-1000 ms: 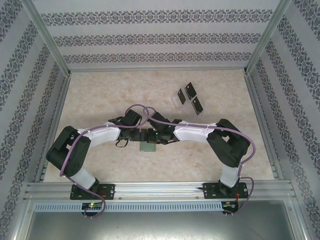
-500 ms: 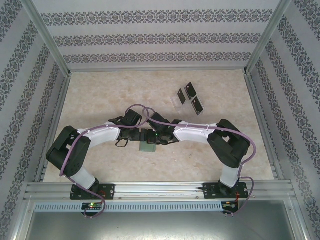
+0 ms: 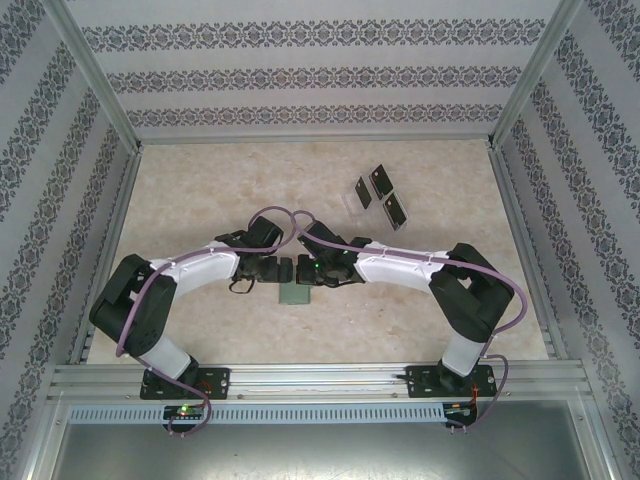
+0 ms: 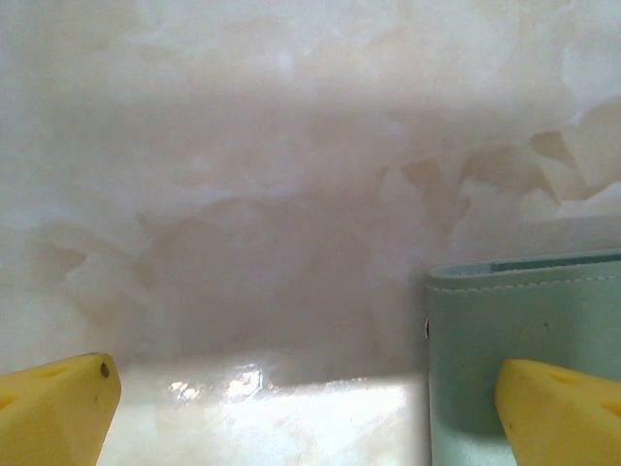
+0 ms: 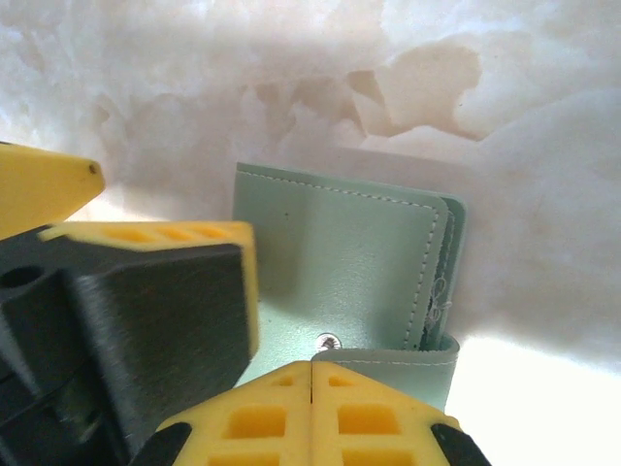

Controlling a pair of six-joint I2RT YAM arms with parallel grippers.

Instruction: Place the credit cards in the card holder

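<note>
Card holder beneath closed right tool

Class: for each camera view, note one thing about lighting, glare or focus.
Top external: even, diffuse light, with no hard shadows on the table. Left wrist: the table surface looks soft and blurred, a bright glare patch sits near the bottom edge, and the card holder is sharper. Right wrist: the table is washed out to white at lower right, while the card holder's stitching stays crisp.

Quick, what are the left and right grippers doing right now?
Left gripper: open, holding nothing.
Right gripper: closed on the flap of the card holder.
</note>
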